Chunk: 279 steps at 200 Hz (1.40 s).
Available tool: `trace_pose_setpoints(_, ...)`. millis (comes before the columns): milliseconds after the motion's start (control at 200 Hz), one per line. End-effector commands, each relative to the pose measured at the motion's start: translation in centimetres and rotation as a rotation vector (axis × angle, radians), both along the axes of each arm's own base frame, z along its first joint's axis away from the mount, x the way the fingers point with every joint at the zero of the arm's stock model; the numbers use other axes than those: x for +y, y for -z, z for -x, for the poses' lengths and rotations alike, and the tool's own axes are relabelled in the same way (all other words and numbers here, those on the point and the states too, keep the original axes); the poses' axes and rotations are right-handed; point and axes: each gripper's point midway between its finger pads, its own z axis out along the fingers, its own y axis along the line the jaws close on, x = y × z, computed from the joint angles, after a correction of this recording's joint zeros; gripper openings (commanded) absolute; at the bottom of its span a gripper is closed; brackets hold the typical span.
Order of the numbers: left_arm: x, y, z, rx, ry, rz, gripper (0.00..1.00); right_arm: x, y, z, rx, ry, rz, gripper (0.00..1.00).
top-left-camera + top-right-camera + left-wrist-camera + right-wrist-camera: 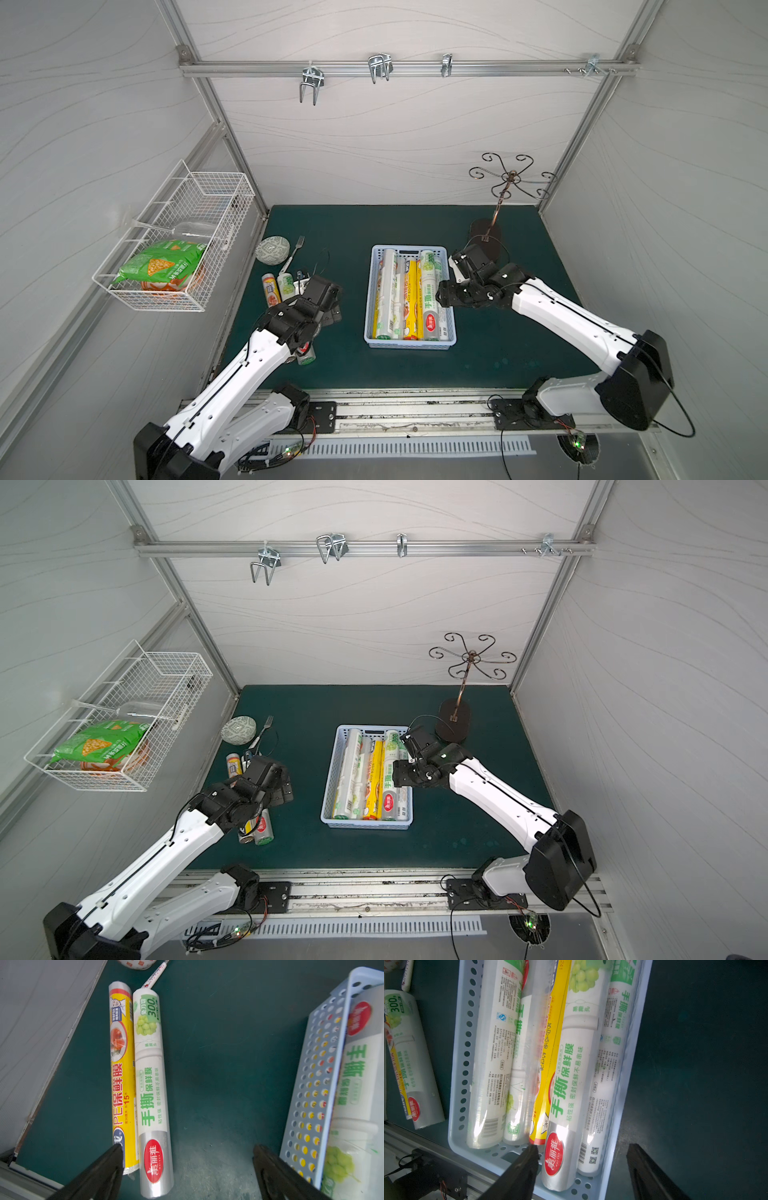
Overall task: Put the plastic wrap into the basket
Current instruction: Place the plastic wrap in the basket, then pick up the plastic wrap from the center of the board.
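Lying lengthwise in the blue basket (409, 344) at the middle of the green tabletop (498, 353) are at least five rolls of plastic wrap (405, 291). They are packed side by side, white-and-green ones with a yellow one among them.

The right arm (561, 316) reaches over the basket's right side. The right jaws stand partly open. In the right wrist view a white-and-green roll with a red logo (566, 1093) lies between them in the basket. Neither finger (527, 1163) presses on it, so they hold nothing.

Two more rolls lie on the tabletop, left of the basket and near the left wall: a yellow roll (121, 1076) and a white-and-green roll (150, 1084), parallel and touching along their length.

The left arm (249, 365) hangs over their near ends. The left jaws are spread wide and empty. In the left wrist view one finger (99, 1172) overlaps the yellow roll's end; whether it touches cannot be told.

Beyond these two rolls sit a patterned bowl (272, 249) and a fork (294, 249). A white wire basket (174, 237) on the left wall holds snack bags. A metal stand with curled hooks (486, 241) rises in the far right corner.
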Motion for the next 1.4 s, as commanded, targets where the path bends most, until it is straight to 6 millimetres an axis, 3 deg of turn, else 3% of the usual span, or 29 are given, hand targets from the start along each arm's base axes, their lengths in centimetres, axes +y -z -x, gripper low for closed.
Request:
trace_pose_setpoints(0, 0.0, 0.2, -1.7, -0.079, -0.056, 0.049, 0.99, -0.8, -0.9, -0.2, -0.05, 0.0, -0.019, 0.73)
trace_pose_setpoints(275, 2.5, 4.2, -1.7, -0.082, -0.237, 0.105, 0.99, -2.4, -0.4, -0.3, -0.056, 0.018, -0.038, 0.73)
trace_pose_setpoints(540, 4.2, 7.8, -1.8, -0.021, -0.317, 0.185, 0.99, -2.6, 0.1, -0.4, -0.047, 0.022, -0.053, 0.74)
trace_pose_setpoints(860, 3.5, 10.2, -2.7, 0.062, -0.294, 0.209, 0.98, -2.7, 0.6, -0.6, -0.03, 0.031, -0.061, 0.74)
trace_pose_setpoints(1101, 0.4, 10.8, -4.0, 0.138, -0.182, 0.319, 0.86, -2.7, 1.2, -0.8, -0.015, 0.036, -0.057, 0.74)
trace_pose_setpoints(1391, 1.1, 11.6, -4.9, 0.189, -0.194, 0.258, 0.84, -2.9, 1.6, -0.8, 0.0, 0.04, -0.052, 0.74)
